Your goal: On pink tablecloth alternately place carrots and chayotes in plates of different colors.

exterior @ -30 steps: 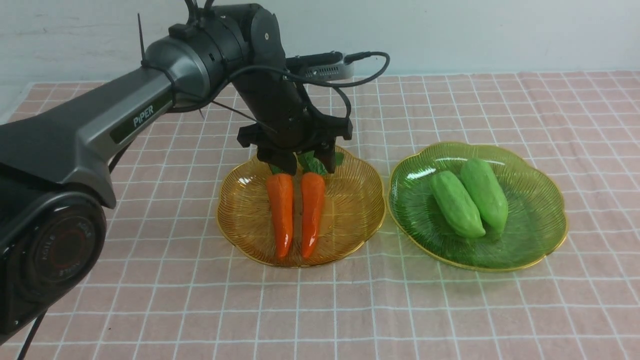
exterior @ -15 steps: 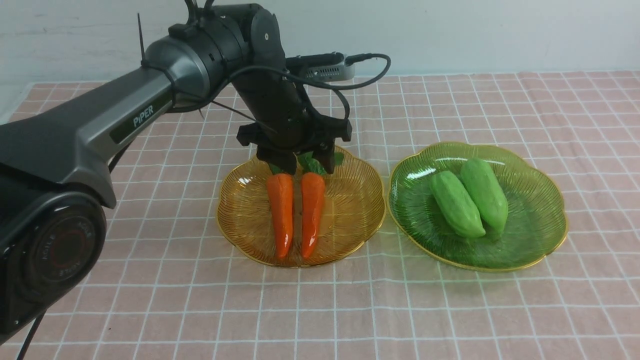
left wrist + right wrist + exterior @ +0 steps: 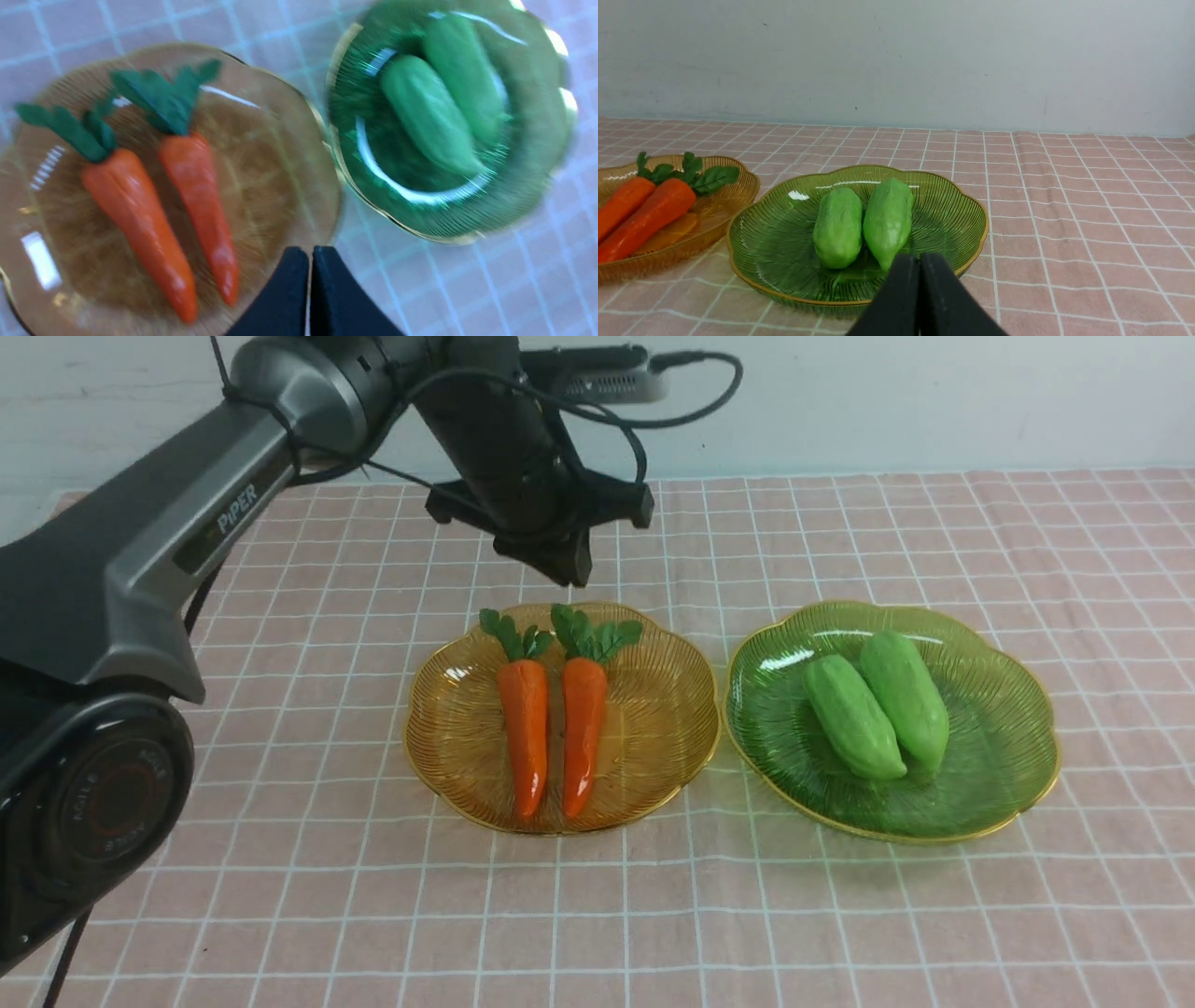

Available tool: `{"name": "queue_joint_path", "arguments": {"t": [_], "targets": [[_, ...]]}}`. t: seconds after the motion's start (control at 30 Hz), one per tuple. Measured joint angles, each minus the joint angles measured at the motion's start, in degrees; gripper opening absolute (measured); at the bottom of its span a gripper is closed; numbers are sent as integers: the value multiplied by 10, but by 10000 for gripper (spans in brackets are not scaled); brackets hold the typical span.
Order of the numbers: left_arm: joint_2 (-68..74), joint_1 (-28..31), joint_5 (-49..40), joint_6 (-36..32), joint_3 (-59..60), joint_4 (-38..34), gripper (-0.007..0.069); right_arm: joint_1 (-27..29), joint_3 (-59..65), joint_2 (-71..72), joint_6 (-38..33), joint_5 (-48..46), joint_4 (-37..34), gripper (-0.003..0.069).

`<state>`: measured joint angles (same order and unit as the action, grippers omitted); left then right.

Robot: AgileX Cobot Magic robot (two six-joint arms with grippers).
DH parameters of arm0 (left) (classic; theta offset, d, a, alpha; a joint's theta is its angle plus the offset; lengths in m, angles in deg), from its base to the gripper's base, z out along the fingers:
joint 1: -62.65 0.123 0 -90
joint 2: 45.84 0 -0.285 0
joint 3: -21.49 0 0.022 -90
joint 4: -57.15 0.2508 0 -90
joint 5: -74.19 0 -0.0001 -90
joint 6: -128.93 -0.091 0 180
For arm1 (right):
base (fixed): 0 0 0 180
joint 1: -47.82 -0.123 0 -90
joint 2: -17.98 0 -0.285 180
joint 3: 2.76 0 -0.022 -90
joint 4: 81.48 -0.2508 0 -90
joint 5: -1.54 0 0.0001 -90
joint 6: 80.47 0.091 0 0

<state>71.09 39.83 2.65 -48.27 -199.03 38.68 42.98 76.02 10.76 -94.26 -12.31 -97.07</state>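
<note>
Front view, stock as we find it.

1. Pink tablecloth (image 3: 840, 915): covers the table and bears 2 plates set just beside each other. We cannot tell whether their rims touch.
2. Amber plate (image 3: 425, 756), on the robot's left: holds both carrots (image 3: 523, 737), side by side, leafy tops toward the far rim.
3. Green plate (image 3: 1022, 756), on the robot's right: holds both chayotes (image 3: 851, 719), side by side, flanks apparently touching.
4. Left gripper (image 3: 569, 569): hangs above the far rim of the amber plate, clear of the leaves, jaws pressed together, nothing in them.
5. Right gripper: absent from this view.

Step in hand, as we judge it: all 4 vegetables sit sorted by plate and no loose piece shows on the cloth. We therefore read the placing as done and the left arm as free to leave. The next move calls only for a lift-away that keeps off the carrot tops and the plate rim.

Cross-view notes:
- Right wrist view alone supplies the right gripper (image 3: 920, 261): jaws together, empty, held well above the table, short of the near side of the green plate. It also cuts off part of the amber plate.
- Left wrist view, blurred, looks down on both plates from above, a sight neither other view gives. It shows the left tips shut with no gap between them.
</note>
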Motion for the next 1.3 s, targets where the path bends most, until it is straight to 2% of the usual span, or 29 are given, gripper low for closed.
{"name": "queue_joint_path", "arguments": {"t": [0.07,0.2,0.37,0.5,0.67,0.87,1.13,1.3], "targets": [[-62,-3,0,-28,49,-10,-3,0,0,0,0,-29,14,-15],[-188,-5,0,-38,160,-1,-3,0,0,0,0,-82,42,-15],[-353,-5,-1,-43,313,28,-3,0,0,0,0,-83,44,-15],[-435,-5,-2,-45,425,61,-3,0,0,0,0,-83,45,-15],[-504,-5,-2,-45,550,66,-3,0,0,0,13,-84,45,-15],[-518,-5,2,-45,597,65,-3,0,0,0,54,-84,42,-15],[-518,-5,2,-45,595,65,-3,0,0,0,54,-84,44,-15],[-549,-5,2,-45,575,71,-3,0,0,0,54,-84,73,-15]]}}
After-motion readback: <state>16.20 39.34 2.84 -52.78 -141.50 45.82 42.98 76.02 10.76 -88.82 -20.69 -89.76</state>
